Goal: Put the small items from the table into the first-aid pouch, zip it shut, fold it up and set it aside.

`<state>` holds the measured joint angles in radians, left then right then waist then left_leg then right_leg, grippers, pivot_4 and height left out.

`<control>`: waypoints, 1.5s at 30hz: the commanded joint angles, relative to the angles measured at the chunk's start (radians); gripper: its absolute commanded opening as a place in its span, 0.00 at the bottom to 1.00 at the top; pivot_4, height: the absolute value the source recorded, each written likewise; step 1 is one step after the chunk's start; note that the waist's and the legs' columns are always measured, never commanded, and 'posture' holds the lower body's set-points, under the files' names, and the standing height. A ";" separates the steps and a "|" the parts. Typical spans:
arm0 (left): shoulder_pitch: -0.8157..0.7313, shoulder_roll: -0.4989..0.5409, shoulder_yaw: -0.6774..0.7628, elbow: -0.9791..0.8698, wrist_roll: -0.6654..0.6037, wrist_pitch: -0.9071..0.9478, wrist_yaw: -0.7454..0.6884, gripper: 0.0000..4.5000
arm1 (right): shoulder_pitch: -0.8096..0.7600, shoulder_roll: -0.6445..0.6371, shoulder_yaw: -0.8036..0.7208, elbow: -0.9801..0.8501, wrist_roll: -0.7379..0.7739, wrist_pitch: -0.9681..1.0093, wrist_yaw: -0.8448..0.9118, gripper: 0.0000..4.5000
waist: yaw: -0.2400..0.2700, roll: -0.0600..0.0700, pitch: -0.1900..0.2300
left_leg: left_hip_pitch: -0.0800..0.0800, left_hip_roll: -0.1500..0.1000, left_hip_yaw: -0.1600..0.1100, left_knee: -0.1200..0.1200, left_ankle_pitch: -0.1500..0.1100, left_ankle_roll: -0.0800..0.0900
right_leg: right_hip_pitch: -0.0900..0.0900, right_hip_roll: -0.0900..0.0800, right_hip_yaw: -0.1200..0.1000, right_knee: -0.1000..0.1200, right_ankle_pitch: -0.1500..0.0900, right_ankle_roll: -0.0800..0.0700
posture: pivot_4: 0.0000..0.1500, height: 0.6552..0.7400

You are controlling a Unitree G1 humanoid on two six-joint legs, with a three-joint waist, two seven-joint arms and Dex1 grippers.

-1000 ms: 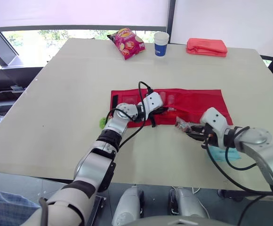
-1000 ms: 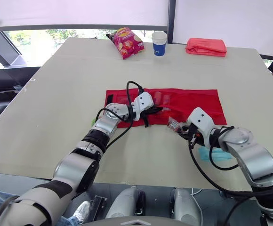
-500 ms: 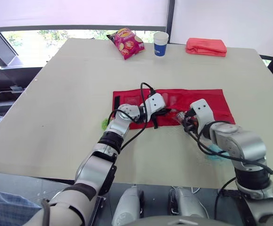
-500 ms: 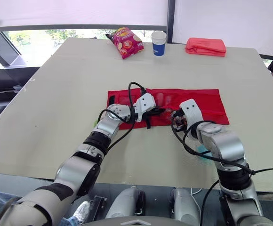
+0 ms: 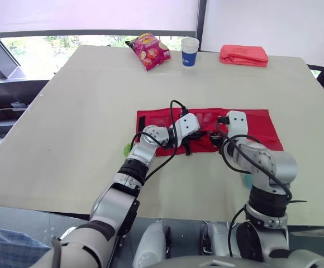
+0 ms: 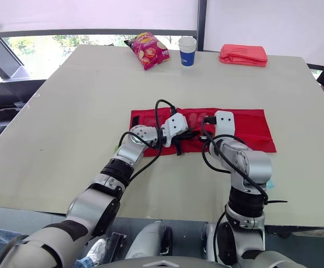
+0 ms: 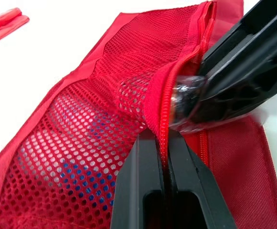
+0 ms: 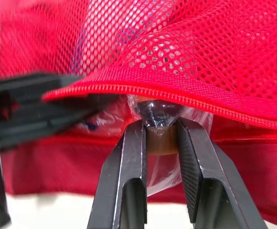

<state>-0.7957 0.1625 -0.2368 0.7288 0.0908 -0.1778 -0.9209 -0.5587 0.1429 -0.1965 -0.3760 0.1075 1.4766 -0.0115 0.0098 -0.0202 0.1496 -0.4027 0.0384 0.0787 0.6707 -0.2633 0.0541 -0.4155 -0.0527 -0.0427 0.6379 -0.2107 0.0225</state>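
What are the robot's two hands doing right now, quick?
Left gripper: shut on the pouch's zipper edge.
Right gripper: shut on a clear-wrapped item.

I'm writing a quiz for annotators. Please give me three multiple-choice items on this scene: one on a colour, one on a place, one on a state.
1. What colour is the pouch?
A. blue
B. green
C. red

2. Where is the cup?
A. beside the chips bag at the far side
B. on the pouch
C. at the near side

3. What is the left gripper doing?
A. hanging open in the air
B. shut on the pouch's zip edge
C. shut on the cup

Answers:
1 C, its fabric and mesh are red.
2 A, it stands just next to the bag.
3 B, the left wrist view shows it pinching the zip.
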 commanded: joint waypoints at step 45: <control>-0.113 0.007 0.060 0.206 -0.101 -0.064 -0.123 0.00 | 0.298 -0.561 0.387 -0.157 0.047 -0.565 0.300 0.00 | -0.025 -0.001 0.001 | 0.000 0.003 0.000 -0.002 0.000 0.000 | -0.002 0.003 0.000 -0.004 -0.003 0.004 | 1.00 1.00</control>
<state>-0.8798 0.1679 -0.2011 0.9297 0.0311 -0.2491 -0.9998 -0.2524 -0.4319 0.1932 -0.5296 0.1586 0.9569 0.2872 -0.0151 -0.0208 0.1503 -0.4033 0.0413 0.0792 0.6688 -0.2635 0.0543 -0.4174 -0.0500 -0.0426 0.6340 -0.2134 0.0265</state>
